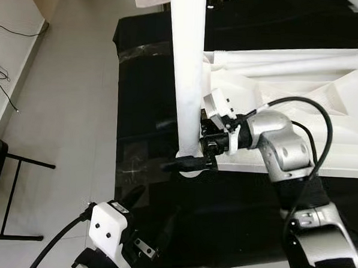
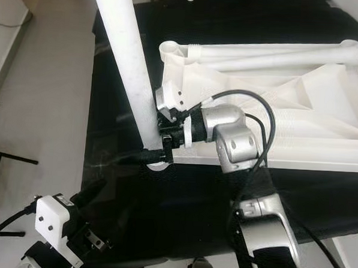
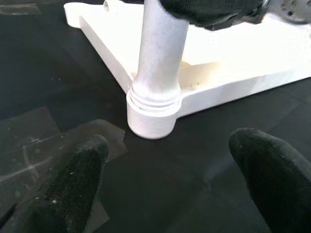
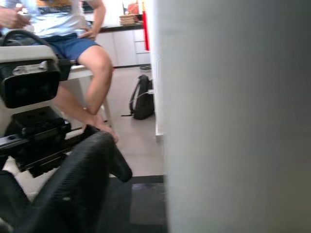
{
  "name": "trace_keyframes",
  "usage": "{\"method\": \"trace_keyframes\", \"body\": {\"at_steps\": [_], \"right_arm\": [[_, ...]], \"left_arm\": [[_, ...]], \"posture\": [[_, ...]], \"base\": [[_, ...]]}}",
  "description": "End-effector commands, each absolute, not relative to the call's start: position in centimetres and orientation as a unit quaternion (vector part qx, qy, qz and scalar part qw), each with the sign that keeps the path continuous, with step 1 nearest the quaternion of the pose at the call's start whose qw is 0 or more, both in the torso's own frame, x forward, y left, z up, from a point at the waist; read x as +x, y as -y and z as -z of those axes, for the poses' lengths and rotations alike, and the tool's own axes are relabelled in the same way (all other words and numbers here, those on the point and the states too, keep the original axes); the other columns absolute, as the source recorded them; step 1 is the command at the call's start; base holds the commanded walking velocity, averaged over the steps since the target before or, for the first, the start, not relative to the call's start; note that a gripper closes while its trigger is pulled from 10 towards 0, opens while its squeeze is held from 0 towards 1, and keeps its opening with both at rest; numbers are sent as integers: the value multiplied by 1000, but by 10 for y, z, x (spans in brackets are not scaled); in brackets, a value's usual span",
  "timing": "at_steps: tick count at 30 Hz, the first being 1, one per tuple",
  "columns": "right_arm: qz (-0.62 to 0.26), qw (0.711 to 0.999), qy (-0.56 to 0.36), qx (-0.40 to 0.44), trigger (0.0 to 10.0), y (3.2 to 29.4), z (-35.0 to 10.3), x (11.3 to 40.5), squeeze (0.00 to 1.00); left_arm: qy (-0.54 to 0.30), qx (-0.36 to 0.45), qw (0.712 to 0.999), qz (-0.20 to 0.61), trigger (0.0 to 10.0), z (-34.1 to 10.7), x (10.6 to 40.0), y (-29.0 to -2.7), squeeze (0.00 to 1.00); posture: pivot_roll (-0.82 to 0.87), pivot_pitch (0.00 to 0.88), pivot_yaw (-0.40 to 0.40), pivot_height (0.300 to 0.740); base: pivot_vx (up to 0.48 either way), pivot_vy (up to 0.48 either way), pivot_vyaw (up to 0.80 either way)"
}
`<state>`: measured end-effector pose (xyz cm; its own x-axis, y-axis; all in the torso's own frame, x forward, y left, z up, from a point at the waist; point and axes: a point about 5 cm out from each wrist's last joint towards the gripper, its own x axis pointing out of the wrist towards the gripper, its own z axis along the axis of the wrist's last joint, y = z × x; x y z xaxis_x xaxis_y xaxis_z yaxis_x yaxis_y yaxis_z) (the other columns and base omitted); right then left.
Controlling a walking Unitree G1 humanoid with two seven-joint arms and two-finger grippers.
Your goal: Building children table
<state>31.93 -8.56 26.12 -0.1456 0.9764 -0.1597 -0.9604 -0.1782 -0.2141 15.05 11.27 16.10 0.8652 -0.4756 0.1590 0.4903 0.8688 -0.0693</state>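
**Right gripper open at upright table leg at corner socket**

Black mat (image 1: 157,97) covers the work surface, filling most of the head views; pale tiled floor (image 1: 66,104) runs down the left side of the frame. White plastic children's tabletop (image 2: 324,117) lies upside down on the mat, right half of the frame, ribbed underside up. A second loose white leg (image 2: 273,55) lies flat across its upper edge, upper right.

White table leg (image 1: 187,68) stands roughly upright, from top centre of the frame down to the tabletop's near-left corner. Its foot sits in the round corner socket (image 3: 150,114), threaded collar visible just above the socket rim in the left wrist view.

Right arm (image 1: 280,145) reaches in from lower right, elbow bent. Right gripper (image 1: 197,156) is at frame centre, open at the lower part of the leg just above the socket; one black finger (image 4: 77,184) shows beside the leg in the right wrist view.

Left gripper (image 3: 170,189) sits low at lower left of the head views, above the mat, near the socket but apart from it. Its two black fingers (image 3: 73,179) are spread wide, nothing between them.

Clear tape patches (image 3: 34,141) on the mat beside the socket. Black chair frame (image 1: 2,185) at the far left edge. Cable (image 1: 2,77) on the floor, upper left. In the right wrist view, a seated person's legs (image 4: 92,82) and a dark backpack (image 4: 143,99) on the floor in the background.
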Motion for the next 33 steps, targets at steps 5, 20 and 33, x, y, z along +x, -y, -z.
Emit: {"method": "trace_keyframes", "body": {"at_steps": [5,20,33], "right_arm": [[-804,581,22,-123,0,70,-257,313,0],[-448,888,27,-97,0,88,-220,318,0],[-306,948,-30,-80,0,70,-188,290,0]], "left_arm": [[61,-51,965,250,10000,-160,147,-112,0],[65,-54,965,250,10000,-161,149,-112,0],[66,-52,964,252,10000,-159,154,-114,0]], "posture": [[34,283,78,740],[-8,292,69,740],[-22,272,78,740]], "base": [[0,0,0],[0,0,0],[0,0,0]]}}
